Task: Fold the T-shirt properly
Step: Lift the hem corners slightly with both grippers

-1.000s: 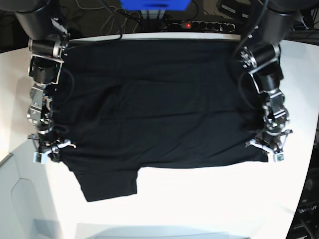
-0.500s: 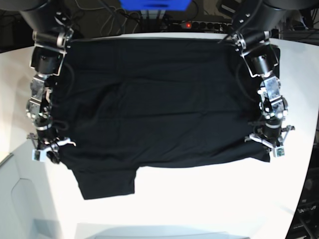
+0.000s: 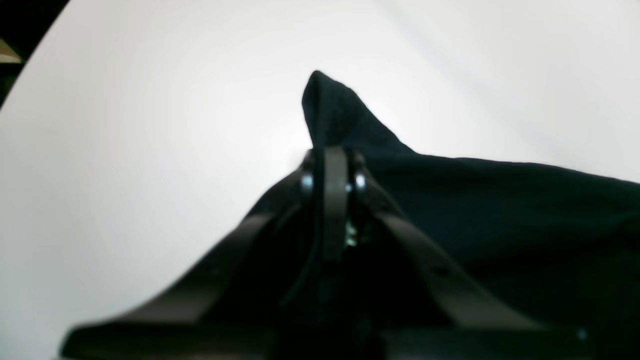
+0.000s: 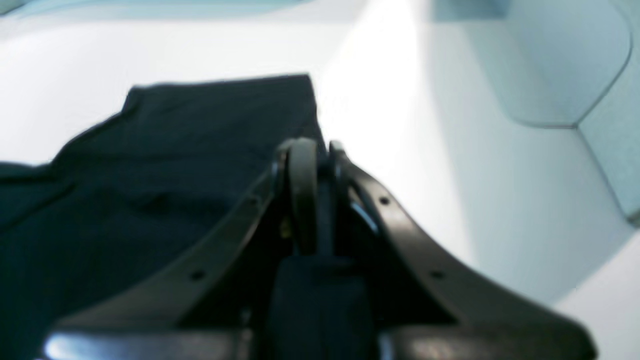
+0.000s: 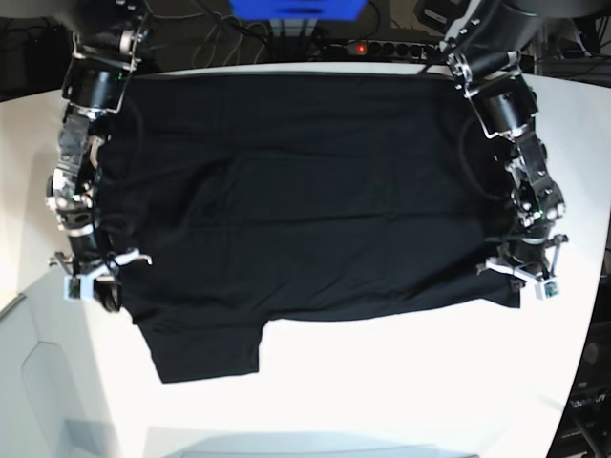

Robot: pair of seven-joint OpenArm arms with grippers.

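The black T-shirt (image 5: 305, 191) lies spread flat on the white table (image 5: 401, 382), with one sleeve (image 5: 205, 348) sticking out toward the front edge. On the right side of the base view, my left gripper (image 5: 523, 277) is shut on the shirt's front corner. The left wrist view shows that gripper (image 3: 332, 165) pinching a peak of black cloth (image 3: 335, 110) that stands up past the tips. On the left side, my right gripper (image 5: 91, 284) is shut on the shirt's edge. In the right wrist view the right gripper (image 4: 307, 155) has its fingers together at the cloth, with the sleeve (image 4: 210, 115) beyond.
A power strip (image 5: 382, 48) with cables and a blue box (image 5: 296, 8) sit behind the table's far edge. A pale grey panel (image 5: 43, 382) lies at the front left corner, and it also shows in the right wrist view (image 4: 560, 65). Dark equipment (image 5: 587, 382) stands at the right edge.
Both arms have moved upward. The grippers are higher at the shirt's front corners, slightly shifted outward. The shirt's front hem looks a little tauter.
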